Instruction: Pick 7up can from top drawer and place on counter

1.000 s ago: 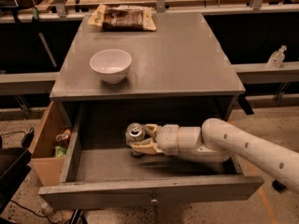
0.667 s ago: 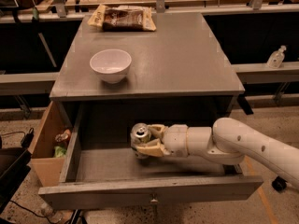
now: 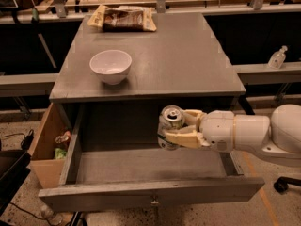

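My gripper [image 3: 181,129] reaches in from the right and is shut on the 7up can [image 3: 170,124], a silver-and-green can with its pull-tab top up. The can is held upright above the floor of the open top drawer [image 3: 150,197], just below the front edge of the counter [image 3: 188,55]. The white arm [image 3: 254,133] stretches off to the right edge. The drawer's inside holds nothing else that I can see.
A white bowl [image 3: 110,66] stands on the counter's left front part. A snack bag [image 3: 123,19] lies at the counter's back left. A tan cardboard box [image 3: 46,147] with small items stands left of the drawer. A bottle [image 3: 276,58] sits on the right ledge.
My gripper has lifted the can off the drawer floor and moved it up and to the right, nearer the counter's front edge.
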Tool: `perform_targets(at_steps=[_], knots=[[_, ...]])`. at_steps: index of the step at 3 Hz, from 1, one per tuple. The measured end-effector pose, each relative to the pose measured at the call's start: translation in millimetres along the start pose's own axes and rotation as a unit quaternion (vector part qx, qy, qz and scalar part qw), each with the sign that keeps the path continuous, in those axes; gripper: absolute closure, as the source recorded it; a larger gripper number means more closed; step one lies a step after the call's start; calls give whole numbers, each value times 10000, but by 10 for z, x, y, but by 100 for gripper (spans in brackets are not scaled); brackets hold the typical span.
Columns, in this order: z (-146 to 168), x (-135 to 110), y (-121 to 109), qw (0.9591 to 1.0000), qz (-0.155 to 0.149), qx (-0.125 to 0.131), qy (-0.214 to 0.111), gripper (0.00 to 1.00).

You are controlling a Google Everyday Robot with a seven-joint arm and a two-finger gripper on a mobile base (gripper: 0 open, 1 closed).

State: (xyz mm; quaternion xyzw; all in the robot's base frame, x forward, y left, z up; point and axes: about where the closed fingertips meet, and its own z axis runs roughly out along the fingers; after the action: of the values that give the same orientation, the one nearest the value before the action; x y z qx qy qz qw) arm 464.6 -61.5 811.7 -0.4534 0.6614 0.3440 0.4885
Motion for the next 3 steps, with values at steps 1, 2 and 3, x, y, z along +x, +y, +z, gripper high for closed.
perform_targets(at_steps=[1,2,3], knots=[[-341,-380,-173,9994,182,274,-41,100],[-452,-728,-523,9979,323,561,-39,100],[-360,-1040,-893,9967,299,748,38,100]])
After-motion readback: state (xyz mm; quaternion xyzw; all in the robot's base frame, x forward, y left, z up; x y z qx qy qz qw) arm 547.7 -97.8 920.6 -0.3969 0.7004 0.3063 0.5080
